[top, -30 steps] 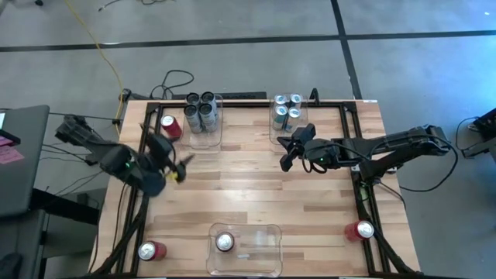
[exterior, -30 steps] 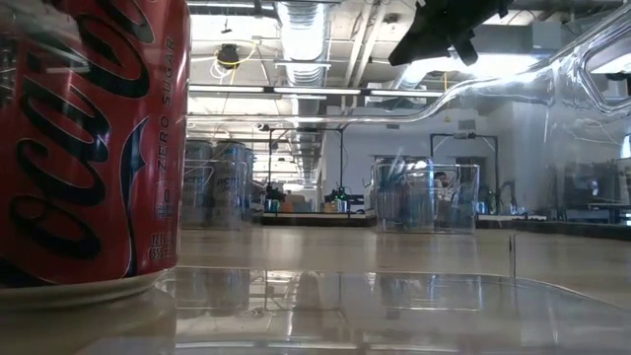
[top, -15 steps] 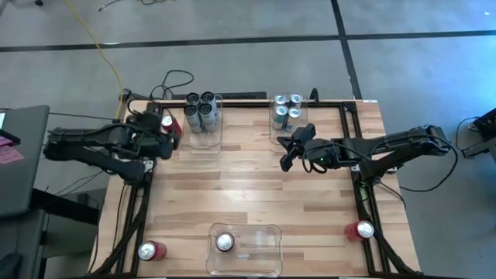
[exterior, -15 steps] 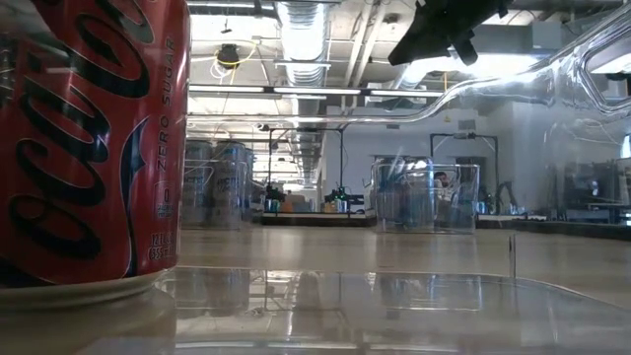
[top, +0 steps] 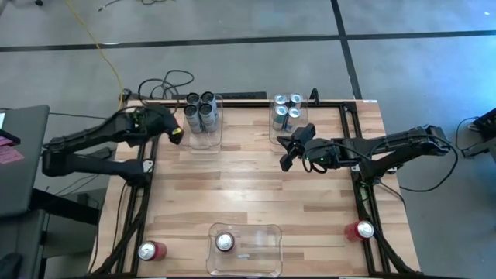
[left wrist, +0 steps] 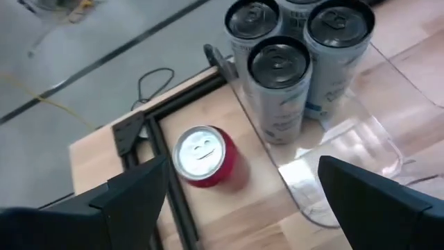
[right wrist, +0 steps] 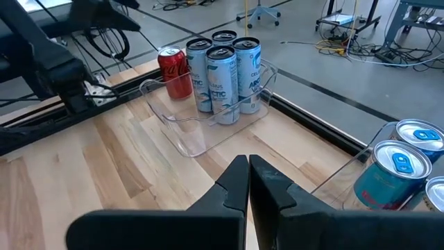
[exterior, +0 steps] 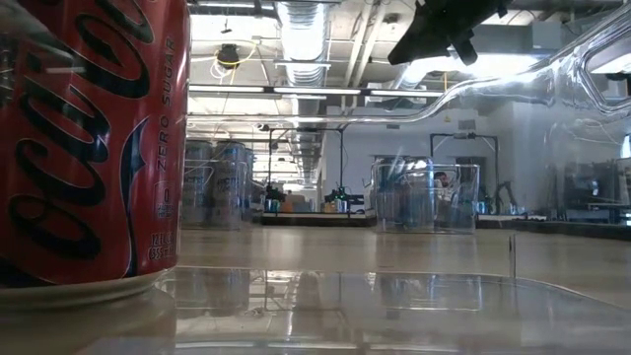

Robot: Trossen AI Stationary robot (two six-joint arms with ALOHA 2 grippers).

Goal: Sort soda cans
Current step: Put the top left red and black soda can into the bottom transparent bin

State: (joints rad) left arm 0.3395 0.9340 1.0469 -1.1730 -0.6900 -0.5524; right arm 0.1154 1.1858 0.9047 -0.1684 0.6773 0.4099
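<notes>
A red soda can (left wrist: 205,156) stands upright on the wood at the table's far left, just beside a clear bin (left wrist: 361,139) holding several tall silvery cans (left wrist: 281,76). My left gripper (left wrist: 243,208) hovers open above and short of the red can, tipped down toward it; in the high view the gripper (top: 175,132) hides the can. My right gripper (right wrist: 248,177) hangs shut and empty above the table's middle right (top: 285,161), and it also shows at the top of the low view (exterior: 434,35). The right wrist view shows the red can (right wrist: 173,69) too.
A second clear bin with blue-topped cans (top: 287,111) stands at the far right. A near bin (top: 263,248) holds one red can (top: 224,242), which looms large in the low view (exterior: 89,138). Loose red cans stand at the near left (top: 151,250) and near right (top: 359,229).
My left gripper has swung from the table's left edge toward the far edge, turning as it went, and now hangs over the red can beside the far-left bin. It has stayed open.
</notes>
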